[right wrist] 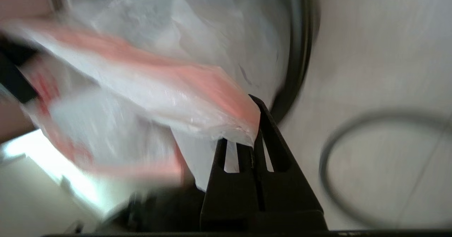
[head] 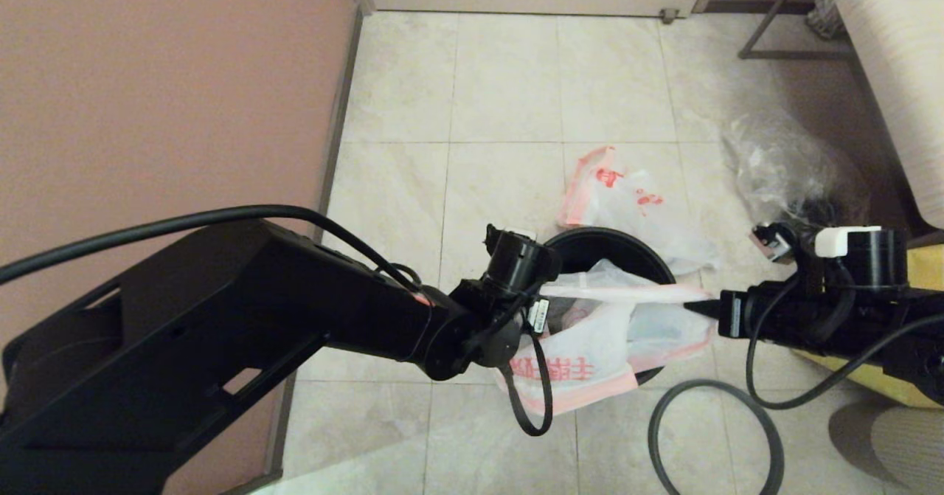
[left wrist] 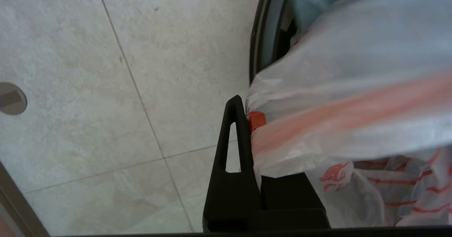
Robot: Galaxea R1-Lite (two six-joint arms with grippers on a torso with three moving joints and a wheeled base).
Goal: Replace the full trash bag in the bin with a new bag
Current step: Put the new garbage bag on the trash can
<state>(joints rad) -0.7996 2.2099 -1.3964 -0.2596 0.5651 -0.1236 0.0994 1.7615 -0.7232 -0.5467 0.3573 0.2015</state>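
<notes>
Pale tiled floor [head: 501, 89] here, with a pinkish-brown wall [head: 162, 89] on my left and a closed door at the far end. The bin [head: 623, 242] sits on the tiles right in front of me, black and round.

I've got the full trash bag [head: 590, 358] held by its rim over the bin between both arms. It's the thin white one with the pink border and the row of red characters, and part of it hangs down over the near side of the bin. My left gripper [head: 547, 282] is at the bin's left edge, fingers closed tight on the bag's pink hem; in the left wrist view the plastic is pinched right against the one finger [left wrist: 235, 138] I can see, and the other is buried under the bag. My right gripper [head: 693, 306] is at the bin's right edge, also clamped down on the hem, with the film bunched at the fingertips [right wrist: 263, 124] in the right wrist view.

The new bag [head: 627, 196] lies on the floor just behind the bin, still empty. A clear bag [head: 789, 167] with dark stuff in it sits further right, near a yellow bag [head: 925, 266]. A dark grey hoop [head: 712, 428] lies on the floor near my right arm, apart from the bin.
</notes>
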